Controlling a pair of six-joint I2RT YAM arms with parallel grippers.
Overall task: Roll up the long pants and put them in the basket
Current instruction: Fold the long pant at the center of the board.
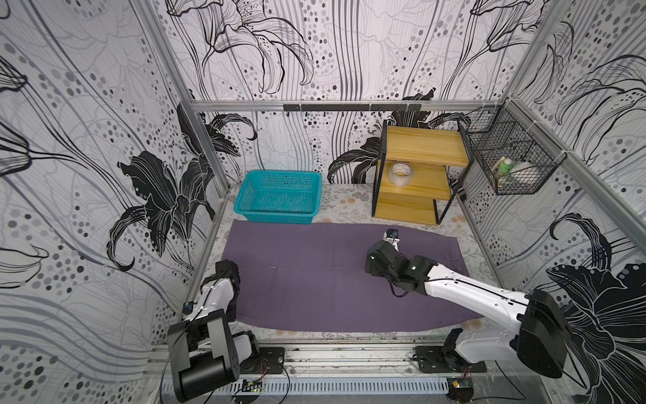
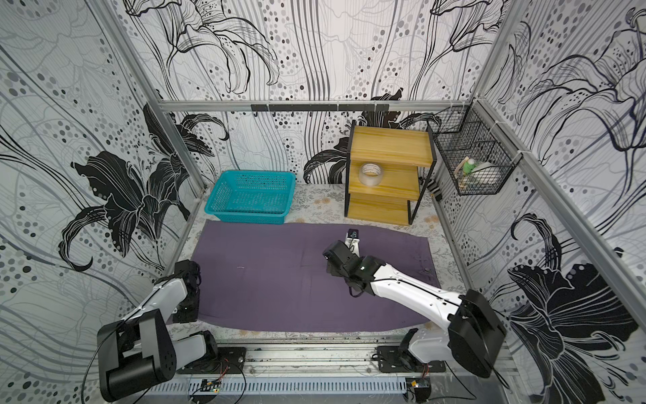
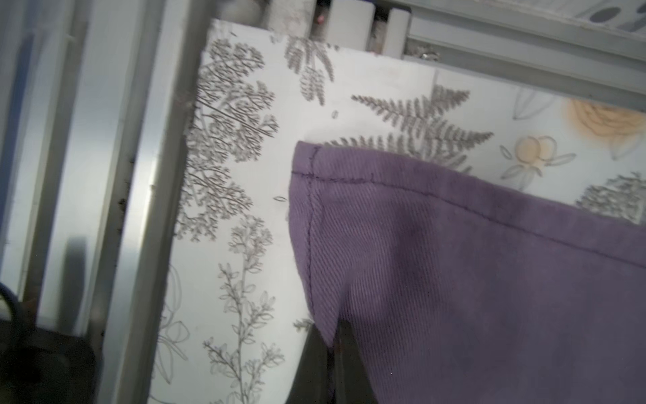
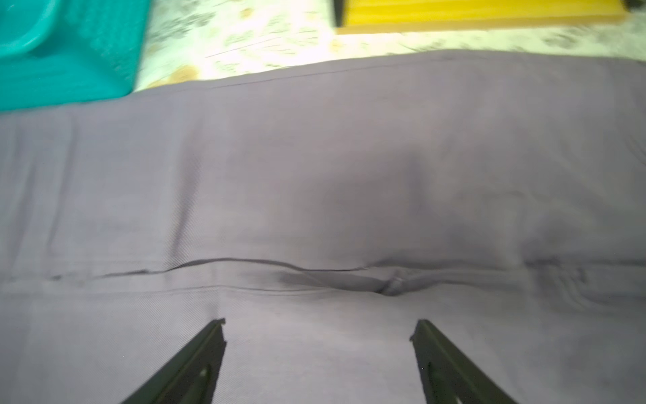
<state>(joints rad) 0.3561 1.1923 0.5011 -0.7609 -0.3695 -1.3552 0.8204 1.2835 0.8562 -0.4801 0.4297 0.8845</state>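
Left claw (image 3: 330,344) was clenched on the hemmed corner of the pants (image 3: 454,280). Right claw (image 4: 318,330) stood wide open over the pants' middle, gripping nothing.

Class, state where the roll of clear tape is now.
In both top views the tape roll sits on the middle shelf of the wooden rack, right of the teal basket, at the back.

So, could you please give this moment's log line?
left tool shut on long pants hem | right tool open over them | roll not started
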